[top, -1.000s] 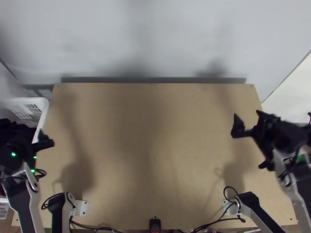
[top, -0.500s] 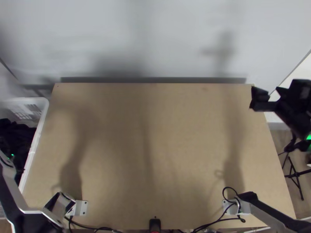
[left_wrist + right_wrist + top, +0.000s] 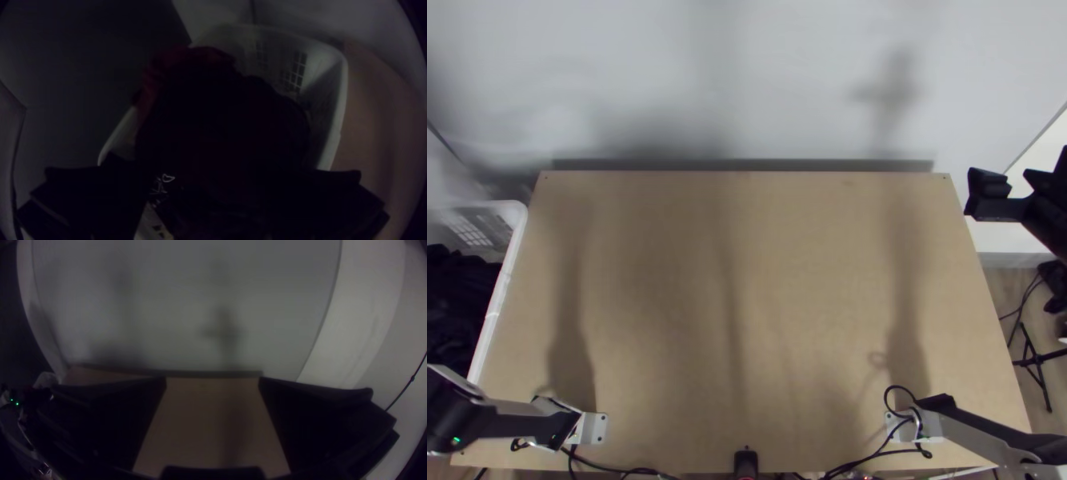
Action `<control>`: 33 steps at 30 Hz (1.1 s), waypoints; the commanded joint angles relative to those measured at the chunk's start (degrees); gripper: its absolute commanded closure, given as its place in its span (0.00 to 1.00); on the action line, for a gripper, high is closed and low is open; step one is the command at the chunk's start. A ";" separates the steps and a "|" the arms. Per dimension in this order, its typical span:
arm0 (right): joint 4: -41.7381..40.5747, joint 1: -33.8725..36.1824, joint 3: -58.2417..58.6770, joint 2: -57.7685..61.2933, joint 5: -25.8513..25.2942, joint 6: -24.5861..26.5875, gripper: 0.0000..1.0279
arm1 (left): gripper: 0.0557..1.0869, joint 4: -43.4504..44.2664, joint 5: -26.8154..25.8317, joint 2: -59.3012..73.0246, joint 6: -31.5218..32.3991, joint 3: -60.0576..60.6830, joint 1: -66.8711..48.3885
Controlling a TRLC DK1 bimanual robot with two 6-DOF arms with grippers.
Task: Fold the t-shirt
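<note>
Fetching a shirt seems to be the step in hand, with folding not begun; the dark clothes [image 3: 455,300] lie bunched in the white basket [image 3: 498,300] at the left edge of the top view, probably with the t-shirt among them, though I cannot tell which piece; the left gripper [image 3: 213,182] is spread wide over them, no cloth visibly pinched; next it should close on one piece and lift it clear of the rim onto the table [image 3: 747,280]; the right gripper [image 3: 212,382], upper right, is wide apart and empty; tangled cloth could snag
</note>
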State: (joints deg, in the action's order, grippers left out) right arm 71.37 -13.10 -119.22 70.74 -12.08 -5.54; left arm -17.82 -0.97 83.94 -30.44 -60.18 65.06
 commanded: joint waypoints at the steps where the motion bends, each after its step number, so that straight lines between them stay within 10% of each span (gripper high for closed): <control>1: 1.49 -0.52 -3.83 1.42 -0.32 0.18 0.06 | 0.08 1.04 1.41 9.05 -2.00 -5.21 1.56; 16: 2.28 -1.22 -4.88 1.86 -1.28 0.00 0.06 | 0.13 0.77 1.85 18.10 -1.82 -9.95 1.30; 25: 2.19 -1.84 -5.06 2.30 -1.72 0.36 0.06 | 0.68 0.42 1.50 19.86 -0.94 -12.15 1.12; 33: 1.58 -2.45 -5.23 3.09 -1.72 0.27 0.06 | 0.78 -2.83 -0.70 13.79 -1.12 -12.15 1.04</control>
State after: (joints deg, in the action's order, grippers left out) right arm 73.38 -15.05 -124.25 73.30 -13.72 -5.23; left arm -18.68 0.16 101.65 -31.53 -71.99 66.17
